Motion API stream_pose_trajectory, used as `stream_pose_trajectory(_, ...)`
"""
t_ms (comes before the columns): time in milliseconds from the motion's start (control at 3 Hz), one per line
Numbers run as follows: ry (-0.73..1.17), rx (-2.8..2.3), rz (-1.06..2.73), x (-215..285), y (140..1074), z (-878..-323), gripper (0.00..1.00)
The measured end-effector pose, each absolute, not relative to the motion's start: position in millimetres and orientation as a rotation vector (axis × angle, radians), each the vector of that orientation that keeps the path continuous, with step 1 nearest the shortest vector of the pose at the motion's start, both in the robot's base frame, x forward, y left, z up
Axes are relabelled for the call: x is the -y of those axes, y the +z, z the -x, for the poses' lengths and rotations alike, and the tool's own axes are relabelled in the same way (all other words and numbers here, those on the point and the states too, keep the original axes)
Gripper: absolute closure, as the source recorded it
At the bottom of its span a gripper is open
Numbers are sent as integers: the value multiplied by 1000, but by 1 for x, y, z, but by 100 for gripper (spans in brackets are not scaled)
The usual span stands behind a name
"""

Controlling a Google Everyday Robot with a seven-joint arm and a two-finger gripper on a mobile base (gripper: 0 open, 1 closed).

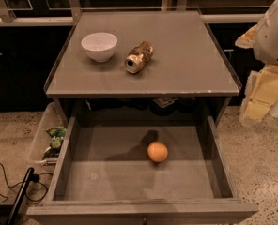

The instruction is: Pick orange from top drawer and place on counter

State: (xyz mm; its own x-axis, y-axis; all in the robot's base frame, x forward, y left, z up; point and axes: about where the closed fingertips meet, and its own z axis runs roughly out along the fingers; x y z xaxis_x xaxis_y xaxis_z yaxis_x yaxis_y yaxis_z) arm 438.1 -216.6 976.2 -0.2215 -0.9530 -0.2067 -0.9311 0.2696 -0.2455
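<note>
The orange point(157, 151) is a small smooth sphere lying on the flat grey floor of the open top drawer point(106, 172), right of its middle. The drawer is pulled fully out below the counter point(176, 55), a flat grey-brown top. My white arm point(275, 27) comes in at the right edge. My gripper point(263, 95), with pale yellow parts, hangs below it, just right of the counter's right front corner. It is far from the orange and holds nothing that I can see.
A white bowl point(99, 46) and a dented gold-brown can point(138, 57) lying on its side sit on the counter's left half. A clear plastic bin point(47, 139) with green items stands left of the drawer. Black cables point(7, 182) lie on the speckled floor at the left.
</note>
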Motion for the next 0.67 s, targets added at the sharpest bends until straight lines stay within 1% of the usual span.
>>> stream_pose_trajectory(333, -103, -2229, 1726, 215, 970, -437, 0)
stream_pose_trajectory(667, -48, -2207, 1748, 208, 935, -431, 0)
